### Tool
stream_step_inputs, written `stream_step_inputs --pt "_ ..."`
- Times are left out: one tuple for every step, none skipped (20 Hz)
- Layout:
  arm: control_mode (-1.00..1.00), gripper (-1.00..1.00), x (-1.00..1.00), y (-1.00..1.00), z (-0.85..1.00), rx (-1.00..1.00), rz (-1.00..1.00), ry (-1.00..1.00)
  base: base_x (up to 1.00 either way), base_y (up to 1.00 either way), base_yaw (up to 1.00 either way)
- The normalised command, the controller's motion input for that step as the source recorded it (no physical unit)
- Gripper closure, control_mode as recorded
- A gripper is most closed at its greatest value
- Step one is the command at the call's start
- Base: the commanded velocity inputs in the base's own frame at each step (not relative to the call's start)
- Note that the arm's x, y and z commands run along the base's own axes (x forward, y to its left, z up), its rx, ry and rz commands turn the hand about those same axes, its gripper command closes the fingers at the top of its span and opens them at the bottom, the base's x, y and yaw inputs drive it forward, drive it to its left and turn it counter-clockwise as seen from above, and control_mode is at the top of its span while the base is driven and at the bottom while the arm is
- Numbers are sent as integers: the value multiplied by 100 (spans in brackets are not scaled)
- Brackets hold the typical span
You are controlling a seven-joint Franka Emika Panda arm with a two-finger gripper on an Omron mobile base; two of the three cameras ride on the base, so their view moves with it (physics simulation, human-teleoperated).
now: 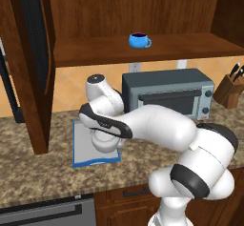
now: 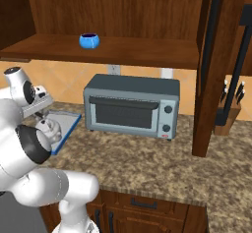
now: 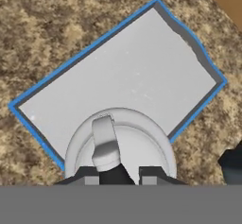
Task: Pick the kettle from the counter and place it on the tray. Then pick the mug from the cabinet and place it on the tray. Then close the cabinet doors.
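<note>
I am holding the kettle (image 3: pixel 120 145) over the near edge of the tray (image 3: pixel 127 62), my gripper (image 3: pixel 122 175) pinching its dark handle from above. The tray is lying on the counter (image 1: pixel 28 158) just left of the toaster oven (image 2: pixel 132 105). The mug (image 1: pixel 139 40) is sitting on the shelf of the cabinet (image 1: pixel 157 48), whose doors (image 1: pixel 28 53) are standing open.

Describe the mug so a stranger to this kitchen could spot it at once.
Find the grey toaster oven on the granite counter, then look up to the wide shelf of the dark wooden cabinet above it. The mug stands there alone, above the oven's left end. It is a small bright blue cup with a side handle and a dark inside.
</note>
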Motion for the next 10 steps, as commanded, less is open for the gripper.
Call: stream_step_inputs --pt "-100 100 49 6 0 0 0 -5 0 0 0" --pt "-100 100 51 7 0 0 0 -5 0 0 0" --pt "-100 100 49 9 0 0 0 -5 0 0 0" --pt "-100 100 49 11 0 0 0 -4 0 0 0" --pt "-100 100 49 14 0 0 0 -5 0 0 0" --pt "-100 100 49 16 0 0 0 -5 0 0 0" --pt "-100 100 51 24 0 0 0 -4 0 0 0" --pt "-100 100 49 26 0 0 0 -4 0 0 0" --pt "-100 100 45 31 0 0 0 -6 0 0 0" --pt "-100 100 42 32 0 0 0 -7 0 0 0"
